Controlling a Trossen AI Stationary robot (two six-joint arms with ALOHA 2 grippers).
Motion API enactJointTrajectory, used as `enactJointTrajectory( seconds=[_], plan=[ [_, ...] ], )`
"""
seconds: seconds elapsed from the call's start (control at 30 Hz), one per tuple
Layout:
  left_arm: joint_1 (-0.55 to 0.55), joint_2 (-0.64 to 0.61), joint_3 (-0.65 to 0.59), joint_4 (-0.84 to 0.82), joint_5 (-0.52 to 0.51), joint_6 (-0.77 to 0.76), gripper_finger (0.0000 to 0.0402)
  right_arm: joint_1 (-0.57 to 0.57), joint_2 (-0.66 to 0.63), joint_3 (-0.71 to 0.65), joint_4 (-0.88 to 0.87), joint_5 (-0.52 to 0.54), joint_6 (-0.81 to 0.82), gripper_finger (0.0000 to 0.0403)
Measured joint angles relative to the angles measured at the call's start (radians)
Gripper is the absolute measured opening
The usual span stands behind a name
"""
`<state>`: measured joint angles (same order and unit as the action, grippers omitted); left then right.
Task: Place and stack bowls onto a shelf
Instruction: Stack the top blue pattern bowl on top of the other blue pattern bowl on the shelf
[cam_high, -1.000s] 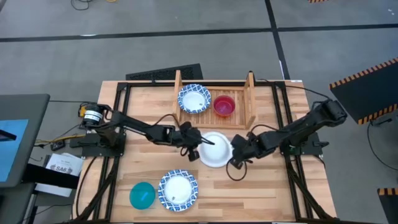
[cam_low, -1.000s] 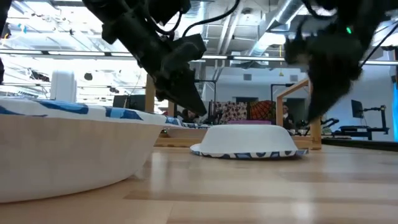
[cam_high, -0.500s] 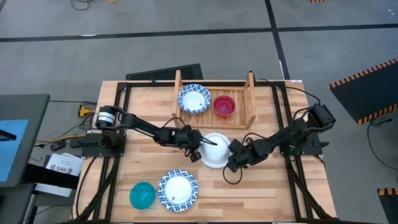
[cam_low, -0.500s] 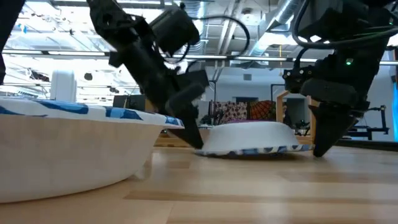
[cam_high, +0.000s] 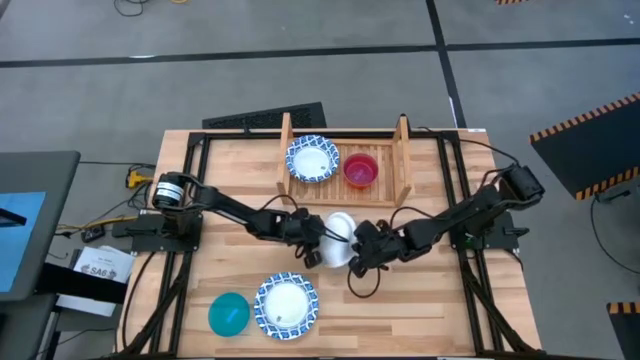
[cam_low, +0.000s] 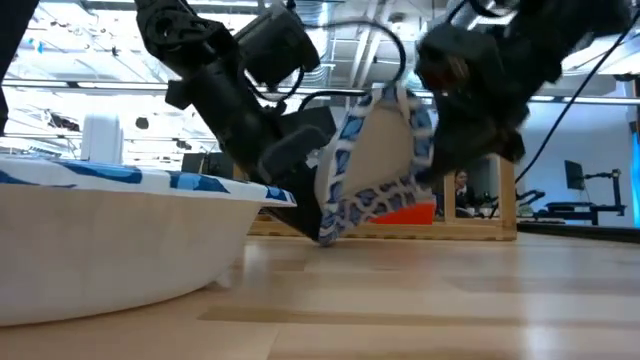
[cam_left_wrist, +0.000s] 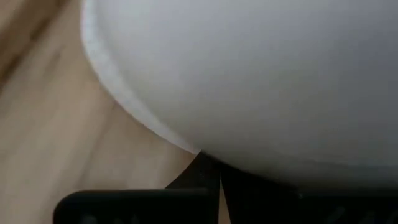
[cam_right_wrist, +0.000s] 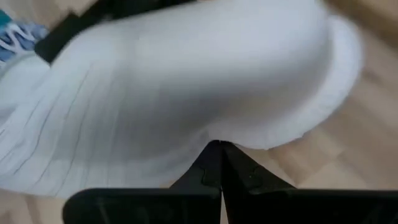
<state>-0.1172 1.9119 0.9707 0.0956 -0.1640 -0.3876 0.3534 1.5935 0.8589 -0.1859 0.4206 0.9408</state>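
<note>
Mid-bench, a white bowl with a blue patterned rim (cam_low: 375, 165) stands tipped steeply on edge, one part of its rim on the bench (cam_high: 420, 300) and the rest raised. The left gripper (cam_high: 312, 243) is at its low side, where the rim meets the wood, jaws closed to a point and holding nothing; the left wrist view shows the joined tips just under the bowl's white wall. The right gripper (cam_high: 358, 253) is against the opposite, raised side, its jaws likewise pressed together and empty; the right wrist view shows the tips just at the bowl's rim, though actual contact cannot be told. The bowl thus lies between the two grippers, outside both pairs of jaws.

Farther back stands the light wooden shelf (cam_high: 403, 160), holding a second blue-rimmed bowl (cam_high: 312, 158) beside a small red-orange bowl (cam_high: 360, 170), near each other but apart. Near the bench's front edge sit a third blue-rimmed bowl (cam_high: 286, 306) and, just beside it on the left arm's side, a teal bowl (cam_high: 228, 313); the third bowl fills the low view's foreground.
</note>
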Motion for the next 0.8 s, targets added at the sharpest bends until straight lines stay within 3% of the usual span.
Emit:
enactJointTrajectory(
  seconds=[0.17, 0.47, 0.63, 0.8],
  plan=[
    [-0.019, -0.006, -0.002, 0.070, 0.044, -0.002, 0.0000, -0.006, -0.057, 0.075, -0.031, 0.021, -0.082, 0.0019],
    [-0.043, -0.007, 0.000, 0.200, 0.006, 0.004, 0.0000, -0.044, -0.063, 0.190, -0.026, -0.010, -0.241, 0.0019],
    [-0.037, -0.062, 0.000, 0.062, 0.016, 0.031, 0.0000, -0.050, -0.058, 0.223, -0.089, -0.021, -0.270, 0.0019],
    [-0.036, -0.184, 0.000, -0.162, 0.009, 0.090, 0.0000, -0.028, -0.105, 0.243, -0.285, -0.028, -0.217, 0.0027]
  ],
)
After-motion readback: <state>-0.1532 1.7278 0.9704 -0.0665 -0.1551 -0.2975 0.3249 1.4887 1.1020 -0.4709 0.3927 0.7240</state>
